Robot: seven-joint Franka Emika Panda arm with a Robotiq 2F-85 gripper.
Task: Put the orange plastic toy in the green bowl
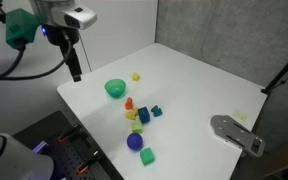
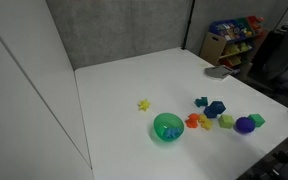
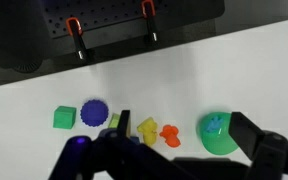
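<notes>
the surface (image 1: 199, 85) is plain white, unpatterned. the green bowl (image 1: 115, 89) is bright green; in the wrist view a pale blue patch shows inside it. the orange plastic toy (image 1: 129, 103) is orange-red. a star piece (image 2: 143, 104) is yellow, and so is a block (image 3: 147, 128) beside the toy. two blocks (image 2: 216, 109) are deep blue. the ball (image 3: 94, 112) is purple, the cube (image 3: 64, 118) green. the end effector (image 1: 75, 70) is black. a flat object (image 1: 236, 133) is grey. two clamps (image 3: 77, 40) are red against a black perforated board (image 3: 104, 15).
</notes>
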